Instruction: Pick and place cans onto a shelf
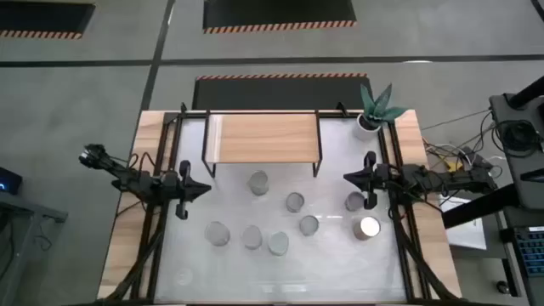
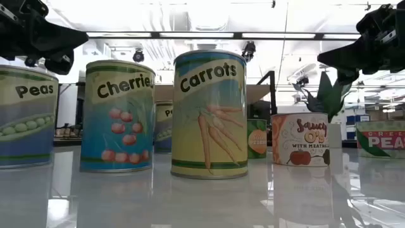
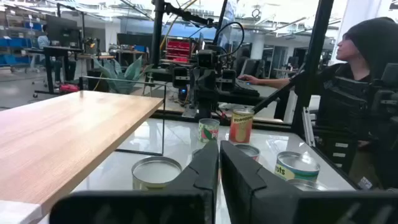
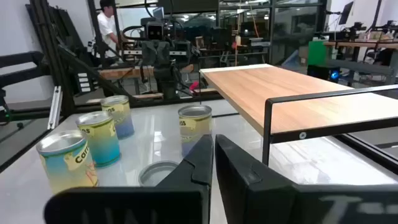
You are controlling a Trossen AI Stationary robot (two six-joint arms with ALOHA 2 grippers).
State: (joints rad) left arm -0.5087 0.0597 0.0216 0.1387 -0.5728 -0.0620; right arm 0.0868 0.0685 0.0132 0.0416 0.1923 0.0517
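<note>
Several cans stand upright on the white table top [image 1: 195, 272], scattered in front of the shelf [image 1: 263, 138]; one can [image 1: 366, 228] at the right has a shinier lid. The low view shows labels: Peas [image 2: 25, 117], Cherries [image 2: 118, 117], Carrots [image 2: 209, 114]. The shelf has a light wooden top board on thin black legs and stands at the far side. My left gripper [image 1: 206, 189] hovers shut left of the cans, pointing toward the table's right. My right gripper [image 1: 347, 178] hovers shut opposite it, pointing left, beside a can [image 1: 354, 201]. Neither touches anything.
A small white pot with a green plant [image 1: 374, 110] stands at the far right corner. Black frame rails [image 1: 161, 170] run along both table sides. People show in the room beyond the table: one person [image 3: 367, 56] and another person [image 4: 109, 25].
</note>
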